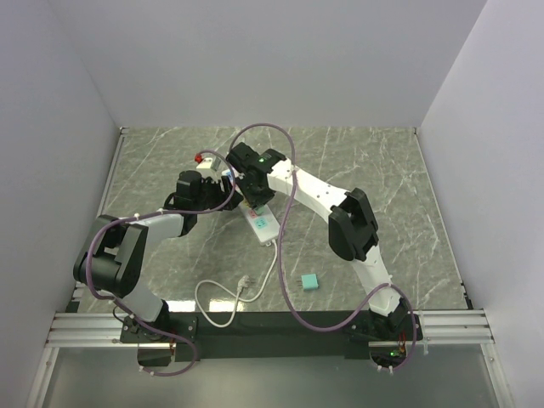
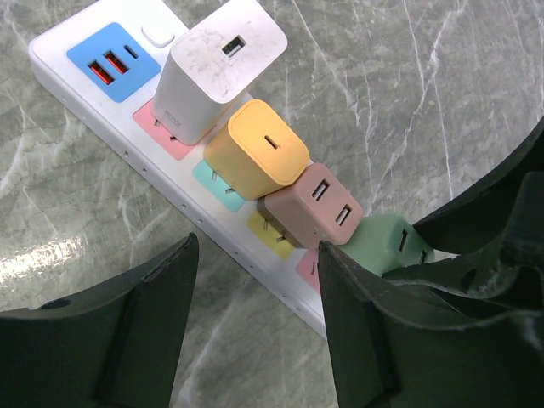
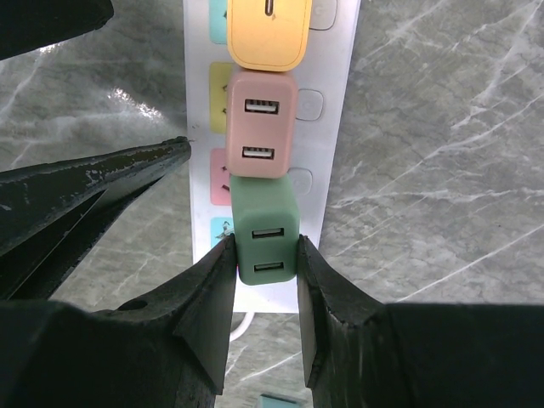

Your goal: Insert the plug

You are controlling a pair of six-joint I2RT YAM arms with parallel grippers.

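A white power strip (image 1: 260, 224) lies mid-table, also in the left wrist view (image 2: 153, 174) and the right wrist view (image 3: 336, 127). My right gripper (image 3: 265, 243) is shut on a green two-port USB plug (image 3: 266, 229) and holds it over the strip's pink socket, beside a pink plug (image 3: 263, 123). The green plug also shows in the left wrist view (image 2: 382, 242). From above, the right gripper (image 1: 255, 201) mostly hides it. My left gripper (image 2: 257, 248) (image 1: 223, 189) is open, one finger over the strip's edge and one over the table, just left of the right gripper.
A white charger (image 2: 217, 68), a yellow plug (image 2: 255, 149) and the pink plug (image 2: 310, 204) sit in the strip's other sockets. The strip's white cord and wall plug (image 1: 245, 285) loop toward the near edge. A teal cube (image 1: 310, 281) lies right of the cord.
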